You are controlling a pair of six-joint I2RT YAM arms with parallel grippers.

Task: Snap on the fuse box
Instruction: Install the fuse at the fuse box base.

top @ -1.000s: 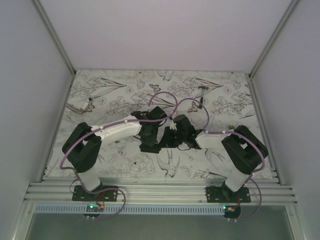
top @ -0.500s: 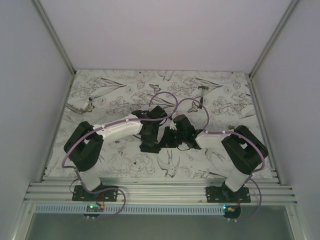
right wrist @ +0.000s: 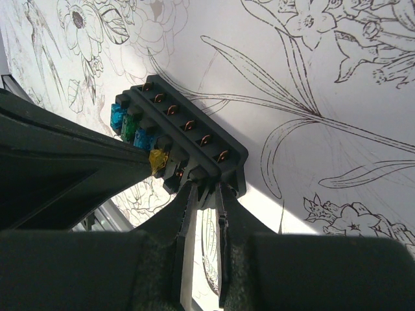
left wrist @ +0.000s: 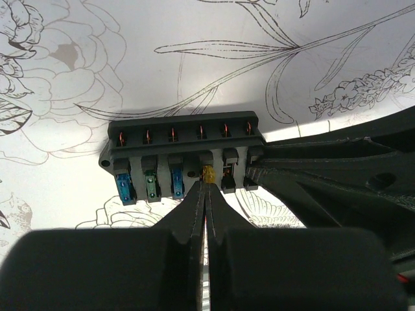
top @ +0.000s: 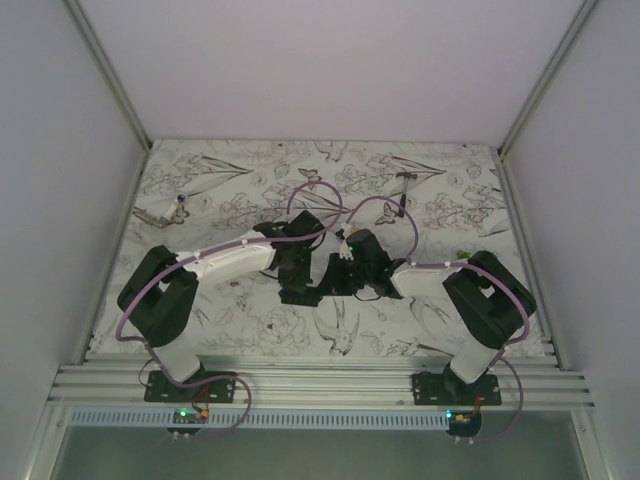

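The fuse box [left wrist: 185,139] is a black block with a row of copper contacts and blue and green fuses seated in its slots. It also shows in the right wrist view [right wrist: 188,123], held above the flowered table. My left gripper [left wrist: 207,184] is shut on a small yellow fuse [left wrist: 209,173] at a middle slot of the box. My right gripper [right wrist: 206,189] is shut on the end of the box. The yellow fuse [right wrist: 157,160] shows there at the tip of my left fingers [right wrist: 78,162]. In the top view both grippers [top: 320,278] meet mid-table and partly hide the box.
A tiny black-handled hammer [top: 402,198] lies at the back right. A small green object [top: 465,252] sits near the right arm. A small tool with a blue bit [top: 168,210] lies at the far left. Purple cables loop over both arms.
My left arm's elbow has shifted a little left and its cable loop has risen. Both grippers stay at the fuse box.
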